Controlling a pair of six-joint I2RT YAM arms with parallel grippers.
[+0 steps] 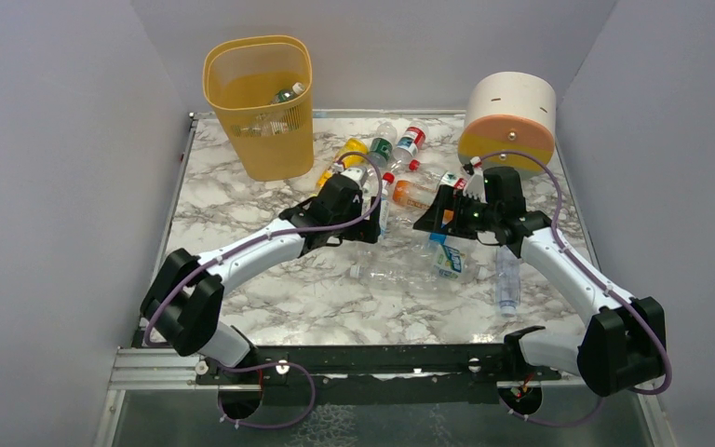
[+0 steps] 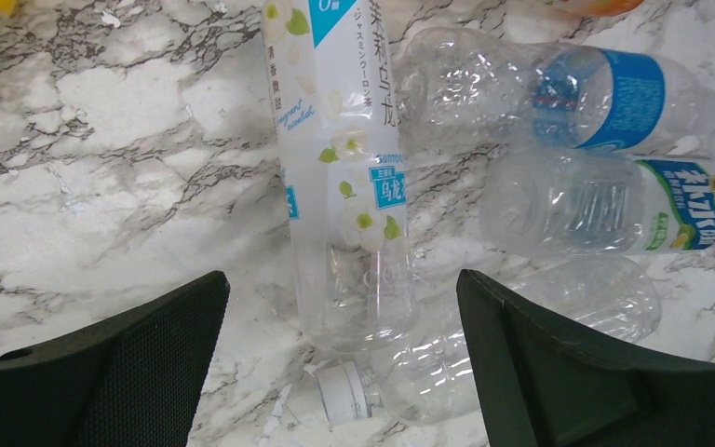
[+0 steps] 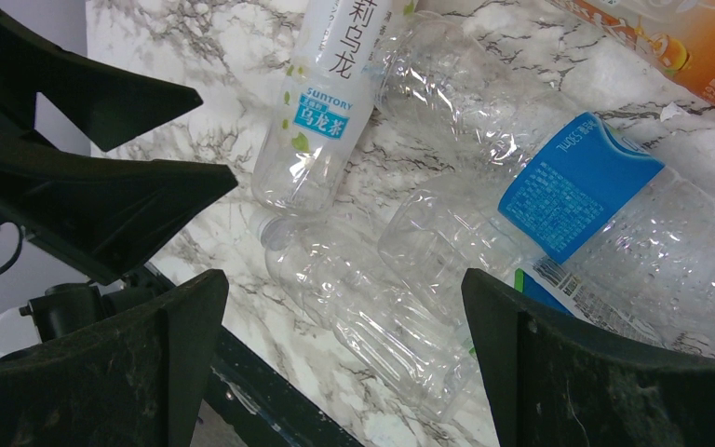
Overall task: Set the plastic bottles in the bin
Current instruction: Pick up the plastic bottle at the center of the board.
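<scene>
Top view: bottles [image 1: 507, 279] lie mid-frame on the worktop [image 1: 335, 317], bin [image 1: 261, 140] upper left. Left wrist: left end effector [image 2: 342, 289] open over a tea bottle [image 2: 344, 168]. Right wrist: right end effector [image 3: 344, 279] open over a clear bottle [image 3: 372, 321]. Probably empty, light, slippery; grip mid-body.

Right wrist view, upper middle: the white flower-print bottle [image 3: 330, 112] carries "SUNTORY" above a blue patch reading 乌龙茶; in the left wrist view, top centre, its label shows 茉莉乌龙, the katakana ジャスミンウーロン茶 and a blue 乌龙 patch; the blue-label bottle [image 3: 577, 191], centre right of the right wrist view, reads "555mL"; the orange-label bottle [image 3: 698, 42], upper right corner, reads "500ml"; the green-and-blue-label bottle [image 2: 680, 216] bears white characters too blurred to read.
</scene>
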